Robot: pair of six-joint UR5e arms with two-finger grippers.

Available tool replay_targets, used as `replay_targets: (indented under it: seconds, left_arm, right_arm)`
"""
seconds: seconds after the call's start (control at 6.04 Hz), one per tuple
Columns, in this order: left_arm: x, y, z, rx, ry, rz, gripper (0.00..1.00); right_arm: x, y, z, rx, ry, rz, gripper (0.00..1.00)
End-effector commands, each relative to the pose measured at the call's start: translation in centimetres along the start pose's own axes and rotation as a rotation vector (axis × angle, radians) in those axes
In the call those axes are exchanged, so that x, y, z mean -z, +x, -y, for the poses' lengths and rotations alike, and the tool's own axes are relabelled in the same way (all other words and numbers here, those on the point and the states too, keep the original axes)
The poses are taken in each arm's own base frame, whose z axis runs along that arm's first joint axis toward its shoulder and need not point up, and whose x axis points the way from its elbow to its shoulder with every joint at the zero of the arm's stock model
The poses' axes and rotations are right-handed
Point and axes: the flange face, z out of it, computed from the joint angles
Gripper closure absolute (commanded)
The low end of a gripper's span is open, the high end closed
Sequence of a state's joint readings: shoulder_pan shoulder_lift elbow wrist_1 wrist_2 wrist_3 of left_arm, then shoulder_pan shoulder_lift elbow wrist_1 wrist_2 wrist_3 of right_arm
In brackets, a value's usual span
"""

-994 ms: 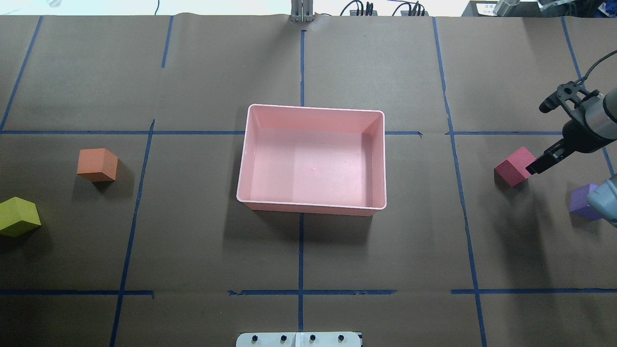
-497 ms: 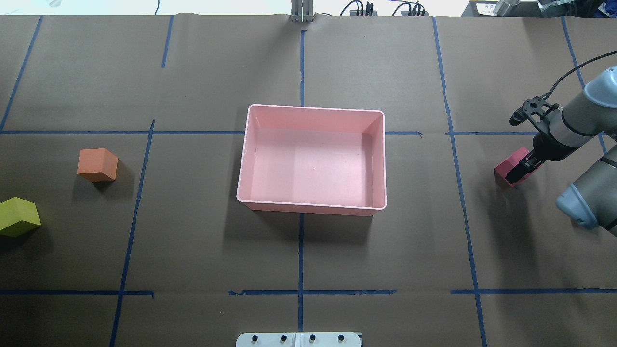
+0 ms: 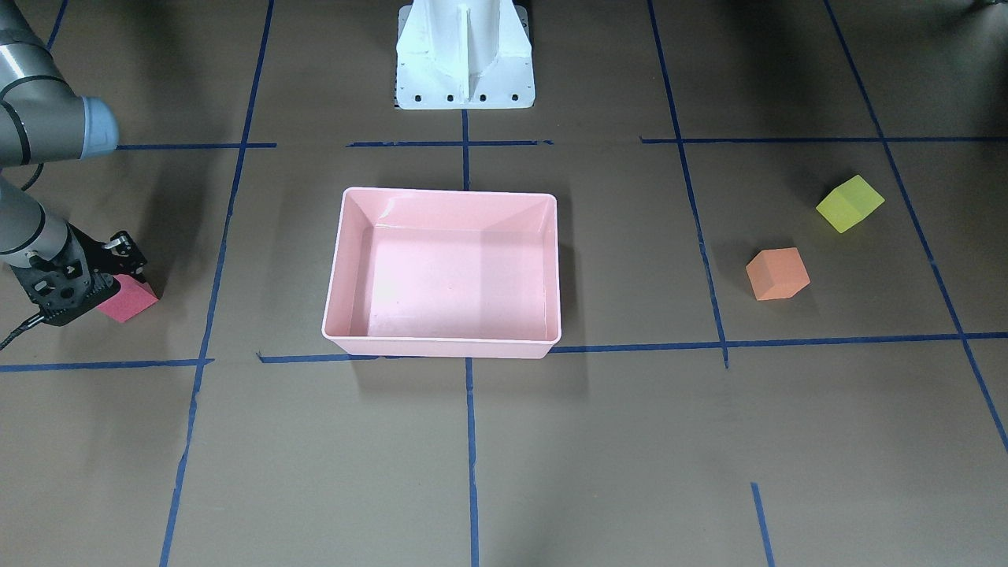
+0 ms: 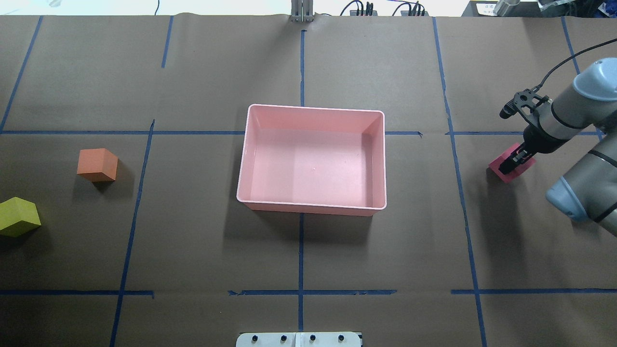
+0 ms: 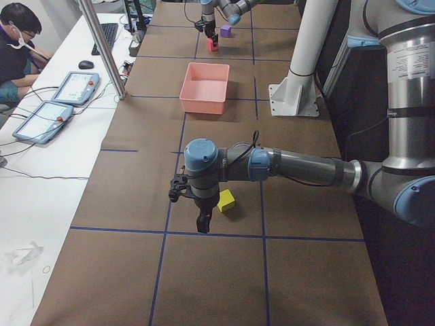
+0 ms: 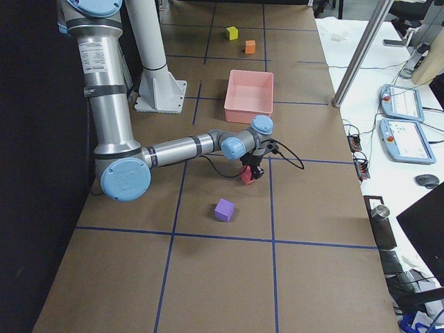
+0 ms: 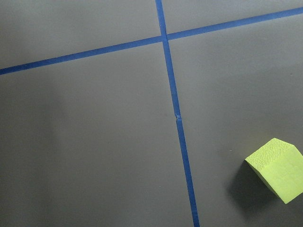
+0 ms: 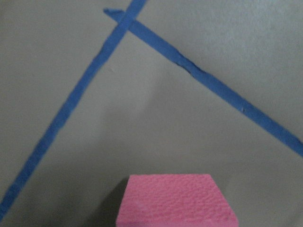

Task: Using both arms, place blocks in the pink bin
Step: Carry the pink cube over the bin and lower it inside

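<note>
The pink bin (image 4: 315, 108) sits mid-table with no blocks in it. My right gripper (image 4: 513, 162) is down on the red block (image 4: 497, 167), to the bin's right; I cannot tell whether its jaws are shut. The red block fills the bottom of the right wrist view (image 8: 174, 201). The purple block (image 6: 223, 209) lies behind that arm and is hidden from overhead. The orange block (image 4: 98, 165) and yellow-green block (image 4: 18, 217) lie far left. My left gripper (image 5: 202, 223) hangs high beside the yellow-green block (image 5: 226, 200); I cannot tell whether it is open or shut.
Blue tape lines (image 4: 301, 250) grid the brown table cover. The white pedestal base (image 3: 465, 55) stands in front of the bin. An operator (image 5: 17, 41) sits with tablets at a side desk. The right arm's elbow (image 4: 576, 202) hangs over the table's right end.
My right gripper moved left from beside the red block to down onto it. The red block shifted slightly left. The arm's elbow now covers the purple block from overhead.
</note>
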State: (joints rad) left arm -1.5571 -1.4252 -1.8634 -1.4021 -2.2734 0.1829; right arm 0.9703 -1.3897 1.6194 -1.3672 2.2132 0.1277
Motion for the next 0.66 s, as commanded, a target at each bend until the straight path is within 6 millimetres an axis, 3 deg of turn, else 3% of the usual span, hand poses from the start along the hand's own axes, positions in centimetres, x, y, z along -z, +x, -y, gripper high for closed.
replay_targets:
  seconds: [0.0, 0.17, 0.5]
  left_arm:
    - [0.2, 0.1, 0.2, -0.005, 0.005, 0.001, 0.0]
    - [0.1, 0.4, 0.5, -0.012, 0.003, 0.001, 0.0]
    - [0.6, 1.0, 0.7, -0.025, 0.014, 0.001, 0.0]
  right_arm:
    - [8.9, -6.1, 7.8, -0.148, -0.013, 0.006, 0.72]
    - [12.4, -9.6, 10.6, -0.255, -0.009, 0.009, 0.72]
    - [13.4, -20.5, 14.7, -0.61, 0.011, 0.068, 0.69]
